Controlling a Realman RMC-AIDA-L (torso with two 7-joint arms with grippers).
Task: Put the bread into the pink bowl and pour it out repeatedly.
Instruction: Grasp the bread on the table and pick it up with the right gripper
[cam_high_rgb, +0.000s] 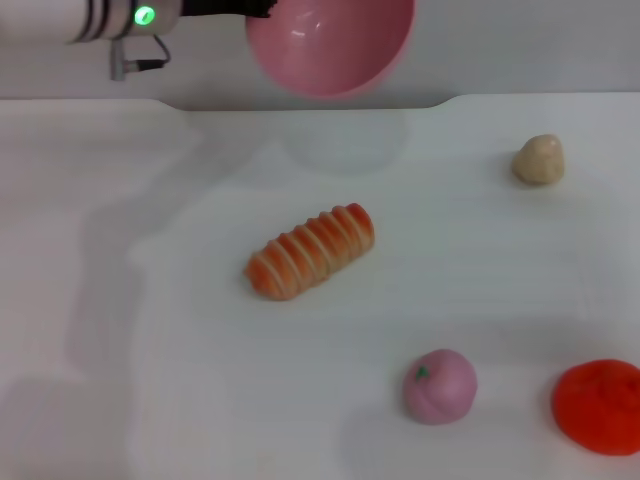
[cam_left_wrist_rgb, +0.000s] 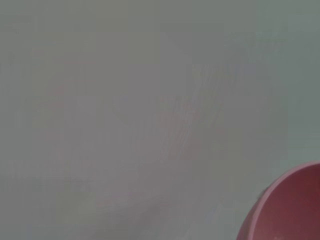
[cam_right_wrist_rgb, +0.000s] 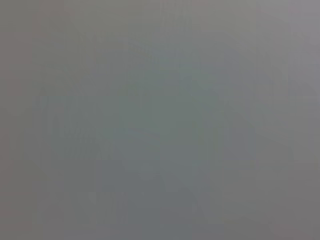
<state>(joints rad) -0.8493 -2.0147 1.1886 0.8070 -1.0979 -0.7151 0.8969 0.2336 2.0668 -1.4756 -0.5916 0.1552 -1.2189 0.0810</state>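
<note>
The bread, an orange-and-cream striped loaf, lies slantwise on the white table near the middle. High above the table's far edge hangs the pink bowl, tipped so its glossy, empty inside faces me. My left gripper holds it by the rim at the top of the head view, with the arm reaching in from the left. A slice of the bowl's rim shows in the left wrist view. The right gripper is out of view, and its wrist view shows only plain grey.
A small beige lump sits at the far right. A pink peach-like ball with a green stem lies near the front right. A red-orange fruit is at the right edge beside it.
</note>
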